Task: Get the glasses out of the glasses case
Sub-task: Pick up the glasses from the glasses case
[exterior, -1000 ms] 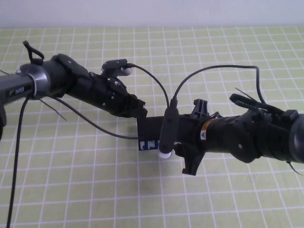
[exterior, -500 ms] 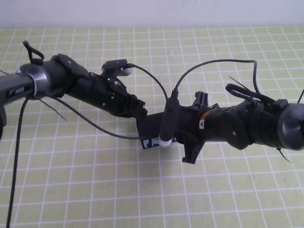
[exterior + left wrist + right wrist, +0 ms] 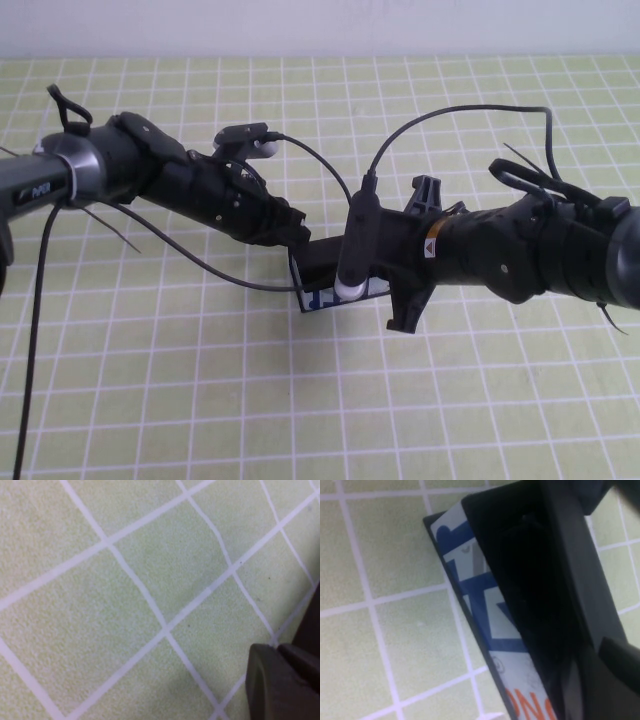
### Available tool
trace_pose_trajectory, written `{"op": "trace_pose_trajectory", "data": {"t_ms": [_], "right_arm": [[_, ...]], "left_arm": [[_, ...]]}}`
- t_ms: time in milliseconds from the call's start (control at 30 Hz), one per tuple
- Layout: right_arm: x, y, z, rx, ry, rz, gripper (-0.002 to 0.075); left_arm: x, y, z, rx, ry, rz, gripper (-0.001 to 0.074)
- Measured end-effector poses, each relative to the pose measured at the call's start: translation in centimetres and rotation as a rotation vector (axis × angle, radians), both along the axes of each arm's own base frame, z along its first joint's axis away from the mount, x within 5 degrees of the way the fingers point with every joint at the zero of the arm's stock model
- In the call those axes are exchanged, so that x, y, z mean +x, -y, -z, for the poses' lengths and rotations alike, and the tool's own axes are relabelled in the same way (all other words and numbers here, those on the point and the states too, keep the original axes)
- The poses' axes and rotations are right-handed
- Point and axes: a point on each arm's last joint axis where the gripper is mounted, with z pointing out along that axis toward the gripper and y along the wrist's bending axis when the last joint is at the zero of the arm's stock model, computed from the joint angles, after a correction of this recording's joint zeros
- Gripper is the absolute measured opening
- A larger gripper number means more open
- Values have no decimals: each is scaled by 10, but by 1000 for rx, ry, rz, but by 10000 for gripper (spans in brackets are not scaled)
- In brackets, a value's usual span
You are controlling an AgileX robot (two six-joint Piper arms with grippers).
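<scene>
The glasses case (image 3: 318, 272) lies at the middle of the mat, black, with its white strip (image 3: 330, 296) of blue marks facing me. In the right wrist view the strip (image 3: 485, 630) shows blue and orange print beside the black inside of the case (image 3: 530, 580). The glasses do not show; the inside is too dark to tell them apart. My left gripper (image 3: 293, 232) is low at the case's left end. My right gripper (image 3: 340, 268) is down over the case, largely hidden under its wrist camera.
A green mat with a white grid (image 3: 200, 380) covers the table. Black cables (image 3: 320, 165) loop above both arms. The left wrist view shows mostly bare mat (image 3: 125, 590).
My right arm has moved straight away from me over the case. The visible strip of the case has shifted a little with it. The left arm has stayed put.
</scene>
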Motion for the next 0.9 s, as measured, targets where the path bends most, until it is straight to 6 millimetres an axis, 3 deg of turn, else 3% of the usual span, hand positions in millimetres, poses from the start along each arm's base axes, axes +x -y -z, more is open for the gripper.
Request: {"op": "trace_pose_trajectory", "data": {"t_ms": [167, 333, 467, 533, 700, 900], "right_arm": [[2, -2, -5, 6, 8, 0, 15], [5, -3, -10, 18, 11, 8, 8], [5, -3, -11, 19, 12, 8, 7], [5, -3, -11, 20, 11, 9, 7], [5, -3, -11, 19, 10, 9, 6], [5, -3, -11, 18, 8, 9, 6]], "left_arm": [[2, -7, -8, -6, 12, -12, -4], [1, -35, -45, -21, 86, -50, -4], [-21, -55, -73, -62, 219, 9, -4], [-37, -58, -78, -121, 297, 115, -4], [-74, -55, -64, -273, 430, 382, -4], [-77, -52, -30, -284, 403, 453, -4]]}}
